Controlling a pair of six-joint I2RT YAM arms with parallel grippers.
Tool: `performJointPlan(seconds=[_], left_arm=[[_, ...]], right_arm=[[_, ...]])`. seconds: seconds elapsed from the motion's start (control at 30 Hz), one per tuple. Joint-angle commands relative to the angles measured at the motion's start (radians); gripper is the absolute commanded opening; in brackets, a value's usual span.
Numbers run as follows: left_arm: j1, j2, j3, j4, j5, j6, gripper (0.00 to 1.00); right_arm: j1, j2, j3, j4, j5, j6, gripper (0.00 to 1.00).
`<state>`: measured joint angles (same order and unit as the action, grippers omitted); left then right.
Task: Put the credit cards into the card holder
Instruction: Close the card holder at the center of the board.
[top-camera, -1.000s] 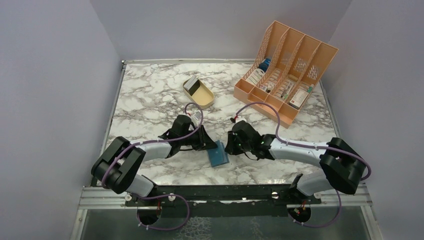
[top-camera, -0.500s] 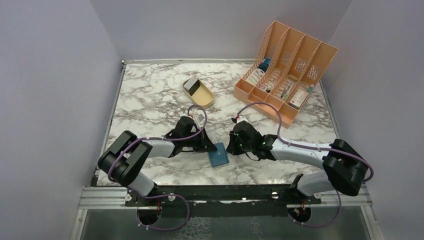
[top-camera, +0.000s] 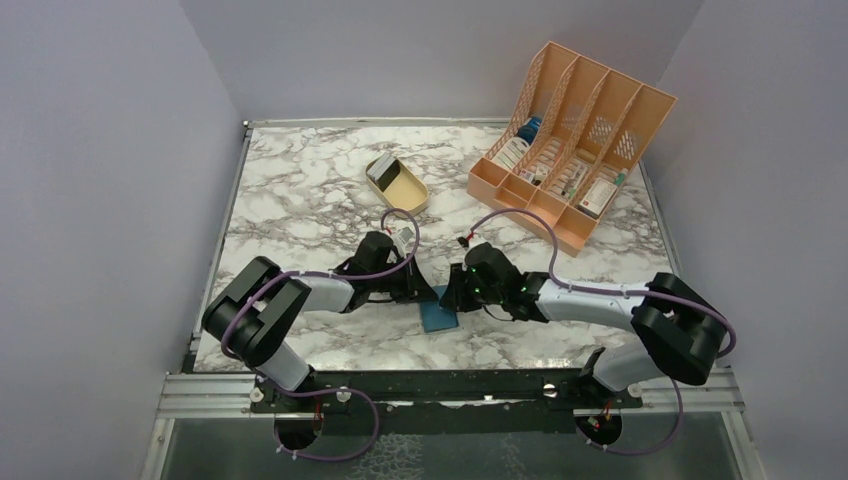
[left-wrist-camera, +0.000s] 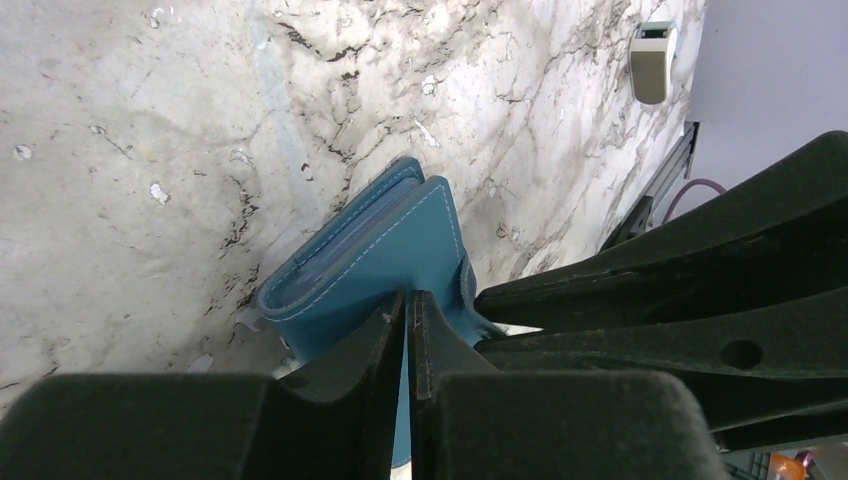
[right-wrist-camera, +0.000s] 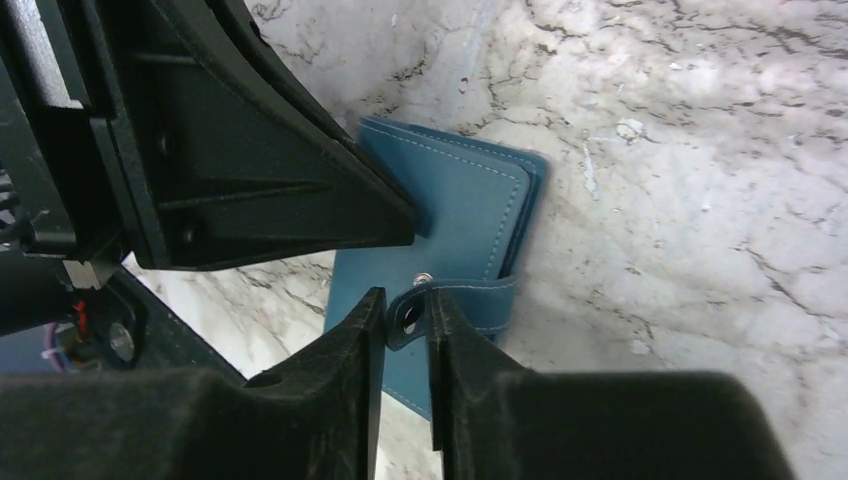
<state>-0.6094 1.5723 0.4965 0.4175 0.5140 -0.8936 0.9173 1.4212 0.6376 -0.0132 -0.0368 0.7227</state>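
Finding: no text, brand, number or sign is legible in any view.

Overhead view, upper right: the boxes (top-camera: 597, 197) standing in the orange slotted file rack (top-camera: 640, 110) carry printed labels, but the print is too small to read.

Right wrist view, centre: the teal card holder (right-wrist-camera: 470, 200) shows pale stitching and a metal snap stud (right-wrist-camera: 426, 279). Neither bears a readable mark.

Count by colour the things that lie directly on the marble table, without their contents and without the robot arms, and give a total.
Teal-blue stitched folding card holder: 1
Tan oval shallow tray: 1
Orange slotted plastic file rack: 1
Total: 3
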Motion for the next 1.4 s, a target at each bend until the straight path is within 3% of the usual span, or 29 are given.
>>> performJointPlan(seconds=[0.0, 0.17, 0.33, 0.6, 1.37], left_arm=[[-0.004, 0.001, -0.009, -0.022, -0.076, 0.022, 0.11], [-0.005, -0.033, -0.014, -0.028, -0.074, 0.021, 0.11], [-0.004, -0.051, -0.015, -0.032, -0.069, 0.028, 0.12], [-0.004, -0.069, -0.003, -0.037, -0.052, 0.015, 0.12], [-0.006, 0.026, 0.009, -0.043, -0.034, 0.015, 0.13]], right_arm=[[0.008, 0.041, 0.016, 0.110, -0.071, 0.049, 0.24], [0.008, 0.000, 0.024, 0.046, -0.039, 0.030, 0.35], [0.008, -0.117, -0.010, -0.041, 0.031, 0.001, 0.37], [0.003, -0.203, -0.060, -0.075, 0.056, -0.028, 0.24], [-0.066, -0.040, -0.069, 0.094, -0.089, -0.040, 0.19]])
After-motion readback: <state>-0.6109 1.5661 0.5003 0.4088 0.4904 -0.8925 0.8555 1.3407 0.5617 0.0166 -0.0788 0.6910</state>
